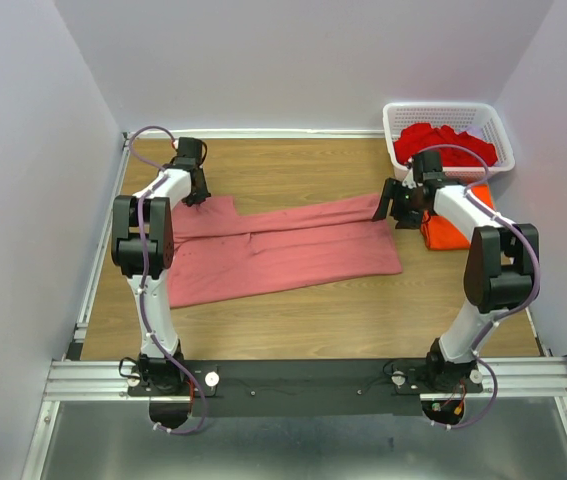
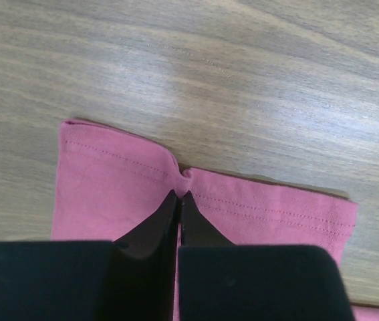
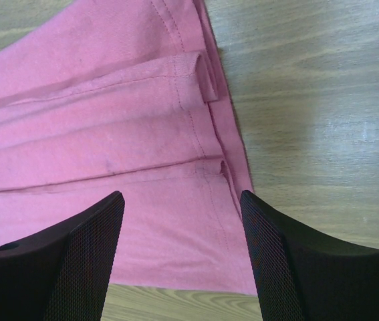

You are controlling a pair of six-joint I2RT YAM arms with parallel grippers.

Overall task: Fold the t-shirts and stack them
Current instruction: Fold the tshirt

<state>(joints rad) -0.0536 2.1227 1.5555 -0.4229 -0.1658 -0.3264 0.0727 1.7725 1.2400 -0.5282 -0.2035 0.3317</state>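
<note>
From above, a salmon-pink t-shirt (image 1: 283,255) lies spread on the table (image 1: 313,310), an orange tee (image 1: 441,236) beside it and red tees (image 1: 443,140) in a white basket (image 1: 443,104); in the left wrist view, the left gripper (image 2: 179,196) pinches its hem; in the right wrist view, the right gripper (image 3: 181,200) hovers released over it.

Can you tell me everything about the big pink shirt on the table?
The pink t-shirt is big, soft, faded salmon cloth with stitched hems. It lies flat on the wooden table, folded lengthwise into a long strip of overlapping layers, reaching from the left arm to the right. The left gripper is shut on its hem, puckering the cloth there. The right gripper hangs open over the other end, where folded edges show. Bare wood separates it from the orange shirt.
</note>
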